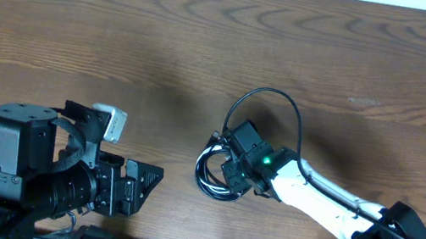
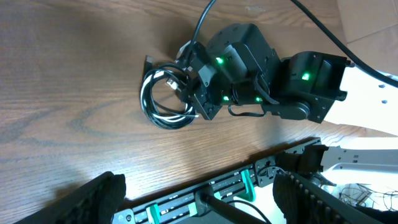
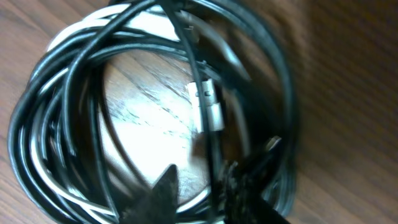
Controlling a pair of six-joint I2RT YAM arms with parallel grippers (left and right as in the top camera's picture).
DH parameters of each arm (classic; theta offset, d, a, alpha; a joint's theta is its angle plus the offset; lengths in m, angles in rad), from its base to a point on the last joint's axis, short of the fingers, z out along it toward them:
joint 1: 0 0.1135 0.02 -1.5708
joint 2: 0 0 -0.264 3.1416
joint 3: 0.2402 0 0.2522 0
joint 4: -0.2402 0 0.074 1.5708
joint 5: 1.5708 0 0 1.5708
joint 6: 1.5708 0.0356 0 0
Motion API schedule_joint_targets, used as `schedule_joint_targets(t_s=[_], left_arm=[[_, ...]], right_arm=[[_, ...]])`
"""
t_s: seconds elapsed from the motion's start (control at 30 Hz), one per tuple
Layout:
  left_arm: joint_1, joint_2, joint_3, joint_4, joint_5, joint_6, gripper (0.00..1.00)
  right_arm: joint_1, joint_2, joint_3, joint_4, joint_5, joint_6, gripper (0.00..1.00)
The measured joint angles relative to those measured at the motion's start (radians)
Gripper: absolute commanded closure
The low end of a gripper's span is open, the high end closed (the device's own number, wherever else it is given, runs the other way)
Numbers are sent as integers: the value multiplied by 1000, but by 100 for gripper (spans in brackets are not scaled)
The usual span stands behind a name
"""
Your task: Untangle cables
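Around the cables, the wooden table shows bare wood on the far side and to the left. The right gripper stands directly over the right edge of the coil. It is carried on a black wrist with green lamps lit, and a white arm link runs off to the near right. This wrist covers part of the coil from above. A thick black lead leaves the wrist and arcs over the table beyond the coil. The left gripper sits to the left of the coil, well above the table and far from it, and touches nothing. Its fingers are spread wide. A black rail with a green clip runs along the table edge on the near side of the coil.

The cables form one flat ring of several turns lying on the table. Most strands are black and one is white. The strands overlap and cross each other, and wood shows through the middle of the ring. A small silver plug lies inside the ring.

In the right wrist view, the dark fingertips of the right gripper appear blurred at the lower edge, with a narrow gap between them. A black strand runs down into that gap. Whether the fingers pinch the strand cannot be told.
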Motion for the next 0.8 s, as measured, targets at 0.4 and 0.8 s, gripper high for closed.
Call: schedule_joint_targets(t_s=[0.4,0.8], left_arm=[[0,0,0,0,0,0,18],[0,0,0,0,-13,0,18]], right_arm=[[0,0,-3,0,7,9,99],[-2,-26,63,-128,8,25,99]])
